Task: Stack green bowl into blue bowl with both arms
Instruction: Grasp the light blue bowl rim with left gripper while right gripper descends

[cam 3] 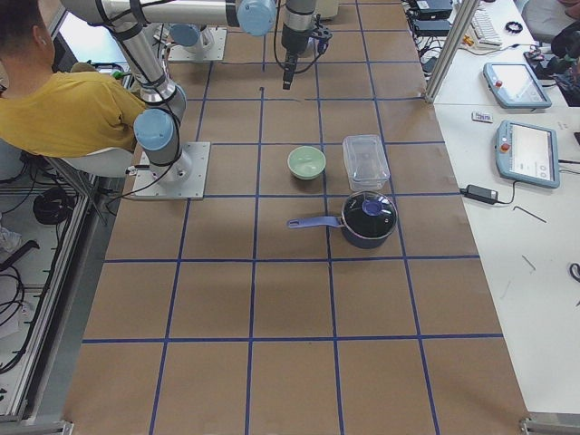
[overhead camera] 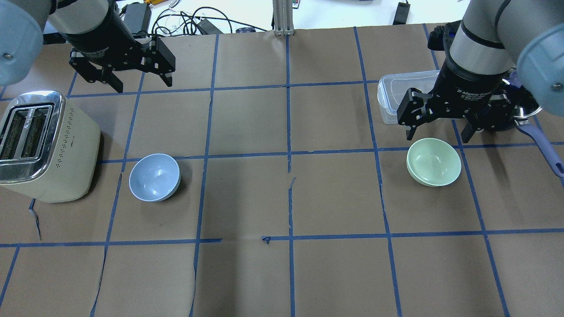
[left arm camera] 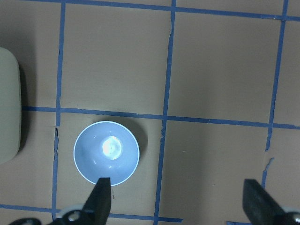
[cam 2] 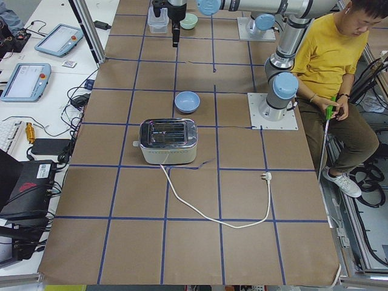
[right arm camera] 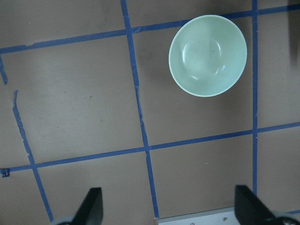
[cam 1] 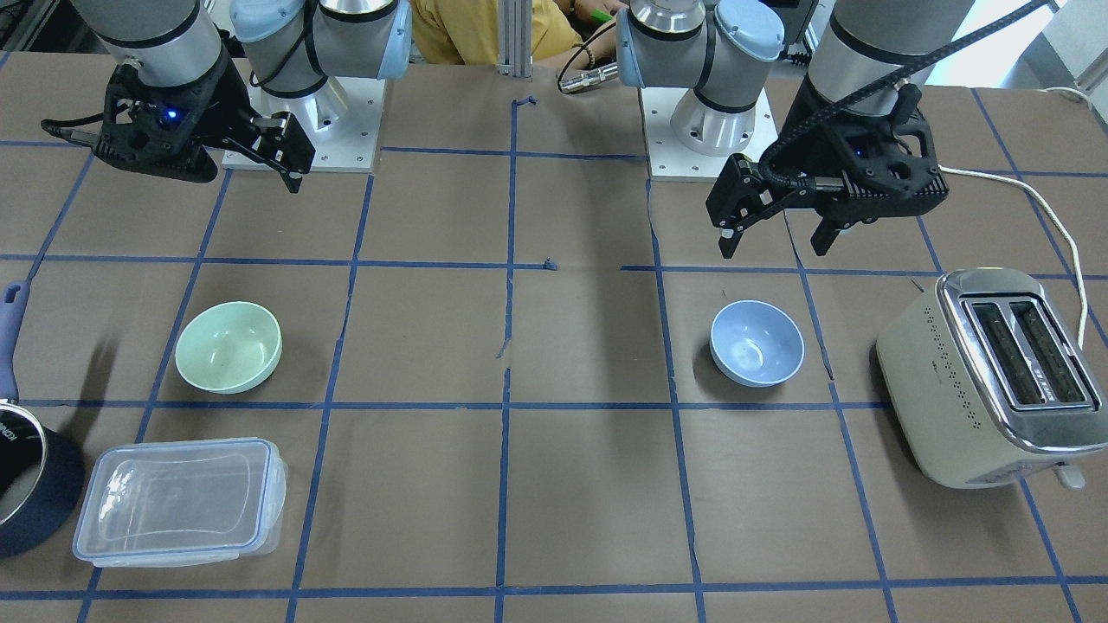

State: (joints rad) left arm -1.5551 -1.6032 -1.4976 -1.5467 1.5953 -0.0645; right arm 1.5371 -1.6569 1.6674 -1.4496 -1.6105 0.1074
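The green bowl [cam 1: 228, 347] stands upright and empty on the table; it also shows in the overhead view [overhead camera: 434, 162] and the right wrist view [right arm camera: 207, 55]. The blue bowl [cam 1: 757, 343] stands upright and empty on the other side, also in the overhead view [overhead camera: 154, 177] and the left wrist view [left arm camera: 106, 153]. My right gripper [overhead camera: 440, 132] hangs open and empty high above the table, just beyond the green bowl. My left gripper [cam 1: 773, 249] hangs open and empty high above the table, offset from the blue bowl.
A cream toaster [cam 1: 995, 372] stands close beside the blue bowl, its white cord [cam 2: 206, 212] trailing over the table. A clear rectangular container [cam 1: 86, 528] and a dark blue saucepan [cam 1: 26, 484] lie near the green bowl. A person in yellow [cam 2: 327, 54] sits behind the robot.
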